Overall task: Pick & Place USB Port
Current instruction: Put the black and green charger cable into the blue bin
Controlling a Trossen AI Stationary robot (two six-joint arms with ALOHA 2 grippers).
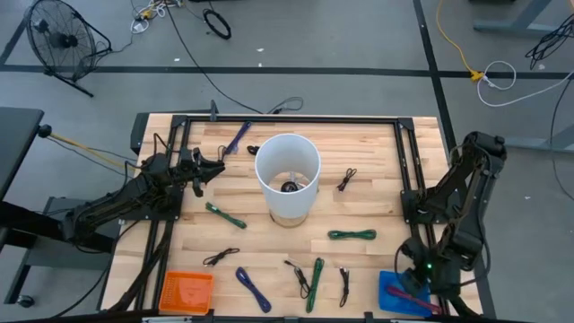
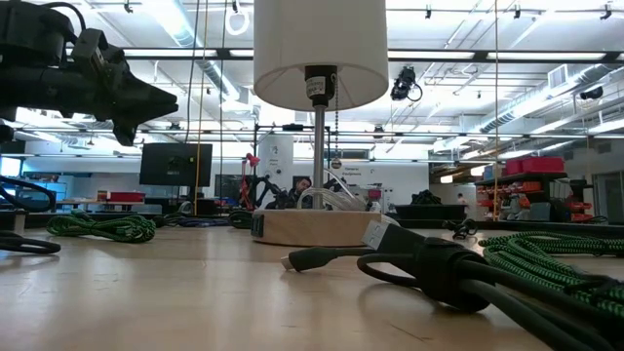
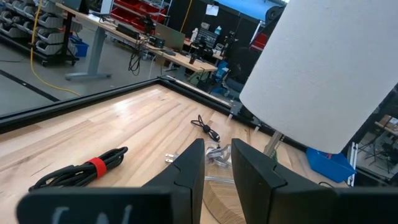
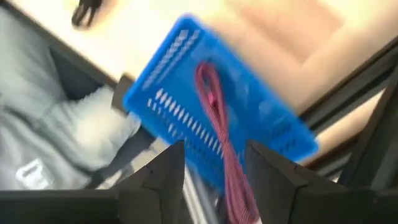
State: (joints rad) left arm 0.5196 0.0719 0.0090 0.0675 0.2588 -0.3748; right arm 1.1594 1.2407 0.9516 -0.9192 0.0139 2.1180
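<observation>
Right tool (image 4: 211, 165) open above pink cable (image 4: 219, 134), blue basket (image 4: 180, 112).

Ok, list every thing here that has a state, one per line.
Right claw: open above the blue basket.
Blue basket: holds a red cable.
Orange basket: looks empty.
Left claw: raised beside the lamp, empty, gap between fingers narrow.
Green cable: bundled, lying on the table.
</observation>
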